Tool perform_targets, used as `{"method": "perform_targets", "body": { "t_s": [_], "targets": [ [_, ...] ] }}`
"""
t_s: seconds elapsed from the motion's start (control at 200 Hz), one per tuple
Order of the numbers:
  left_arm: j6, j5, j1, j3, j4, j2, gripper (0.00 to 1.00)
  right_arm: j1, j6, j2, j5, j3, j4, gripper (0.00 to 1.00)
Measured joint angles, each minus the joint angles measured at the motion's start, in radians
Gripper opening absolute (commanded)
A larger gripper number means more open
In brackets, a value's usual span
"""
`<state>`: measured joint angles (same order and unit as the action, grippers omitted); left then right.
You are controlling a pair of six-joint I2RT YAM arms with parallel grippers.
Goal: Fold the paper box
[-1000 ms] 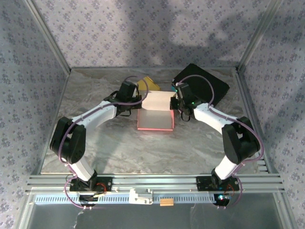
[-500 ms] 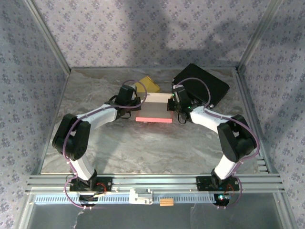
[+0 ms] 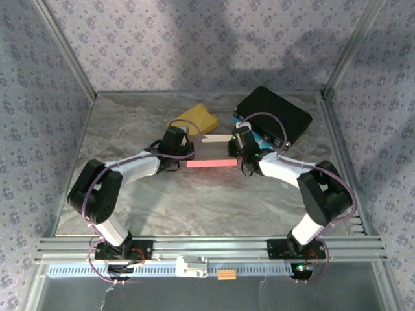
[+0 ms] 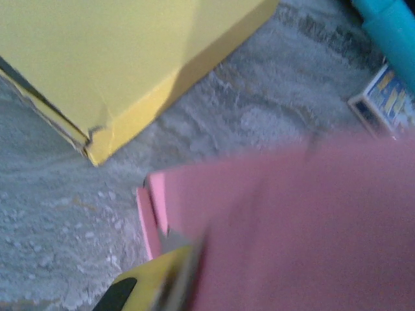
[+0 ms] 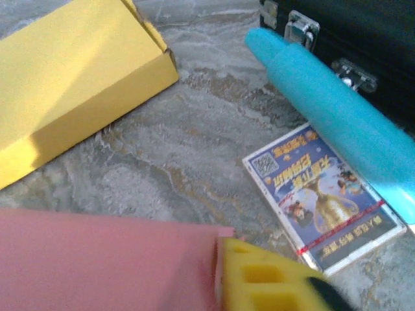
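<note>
**Pink box is tilted between your two grippers**

From the top camera, you can see the pink paper box [image 3: 211, 157] tilted up over the grey table [image 3: 194, 207], about in the middle. Your left gripper [image 3: 184, 154] is at the box's left end. Your right gripper [image 3: 232, 153] is at its right end. Both are right up against the box. A yellow box [image 3: 193, 120] sits just behind the pink one, on the left. A black case [image 3: 272, 113] sits further back on the right.

In your left wrist camera, the pink paper box [image 4: 292, 214] is very close and blurry. It covers the lower right of the picture. One yellow finger [image 4: 152, 288] peeks out at the bottom, and the pink paper lies right on it. The left jaws are pressed together. You cannot tell if the paper is caught between them. The yellow box [image 4: 117, 58] lies beyond, apart from the pink one.

In your right wrist camera, the flat pink paper [image 5: 104, 259] lies along the bottom left. Its right edge touches one yellow finger [image 5: 266, 278]. The right jaws are slightly apart. Past them lie a picture card [image 5: 324, 194], a blue tube [image 5: 331, 103] and the black case [image 5: 363, 32].
</note>
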<state>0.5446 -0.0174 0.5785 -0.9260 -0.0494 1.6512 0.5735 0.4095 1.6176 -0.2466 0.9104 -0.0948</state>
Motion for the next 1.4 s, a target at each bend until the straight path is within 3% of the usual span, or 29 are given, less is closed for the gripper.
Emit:
{"method": "perform_targets", "body": {
  "t_s": [0.215,0.32,0.889,1.064,1.259,1.399],
  "targets": [
    [-0.001,0.004,0.007,0.0,0.027,0.001,0.0,0.015,0.096,-0.089,0.037,-0.001,0.154,0.55],
    [0.0,0.011,0.011,0.0,0.029,0.002,0.0,0.023,0.164,-0.169,0.053,-0.014,0.206,0.6],
    [0.0,0.026,0.033,-0.014,0.049,0.029,0.0,0.103,0.409,-0.377,0.124,-0.077,0.369,0.65],
    [0.0,0.026,0.033,-0.014,0.054,0.029,0.0,0.094,0.437,-0.458,0.123,-0.01,0.442,0.66],
    [0.0,0.026,0.033,-0.014,0.057,0.029,0.0,-0.017,0.509,-0.444,0.161,0.145,0.539,0.66],
    [0.0,0.026,0.033,-0.016,0.063,0.029,0.0,-0.171,0.577,-0.296,0.261,0.301,0.651,0.62]
  ]
}}
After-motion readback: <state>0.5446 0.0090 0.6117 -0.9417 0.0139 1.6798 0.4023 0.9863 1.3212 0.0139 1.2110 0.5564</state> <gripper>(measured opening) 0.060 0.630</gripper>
